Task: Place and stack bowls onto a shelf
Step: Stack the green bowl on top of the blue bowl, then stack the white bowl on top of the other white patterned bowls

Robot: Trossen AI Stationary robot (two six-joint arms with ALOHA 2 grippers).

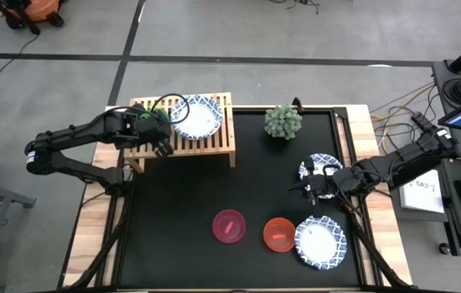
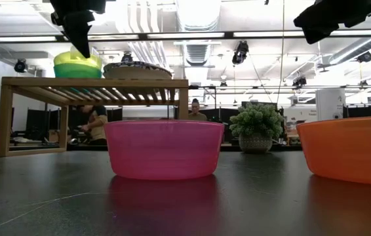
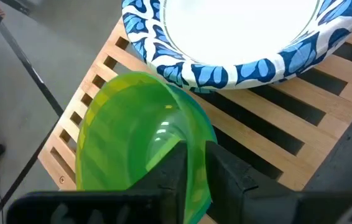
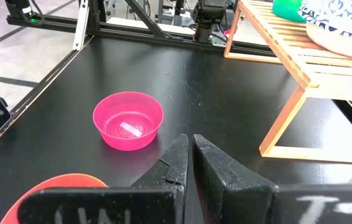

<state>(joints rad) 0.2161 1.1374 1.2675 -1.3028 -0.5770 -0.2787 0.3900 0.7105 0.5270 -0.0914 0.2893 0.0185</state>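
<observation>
Shelf: low light-wood slatted rack (image 1: pixel 214 145) at the table's far left, on the black mat (image 1: pixel 182 195).
On shelf: white shallow bowl with blue patterned rim (image 1: pixel 196 116) beside a small green plastic bowl (image 3: pixel 138 130); in the low view the green bowl sits nested on a teal one (image 2: pixel 77 73).
Left gripper (image 3: pixel 193 165): over the shelf's left part, fingers narrowly parted astride the green bowl's rim; gripping or free, cannot tell.
Right gripper (image 4: pixel 191 155): above the mat's right side, fingers pressed together, holding nothing.
On mat: pink plastic bowl (image 1: pixel 230 225), orange plastic bowl (image 1: pixel 278 234) touching a patterned white bowl (image 1: pixel 321 242); another patterned bowl (image 1: pixel 316 168) under the right arm.
Plant: small green potted plant (image 1: pixel 283 122), far edge.
</observation>
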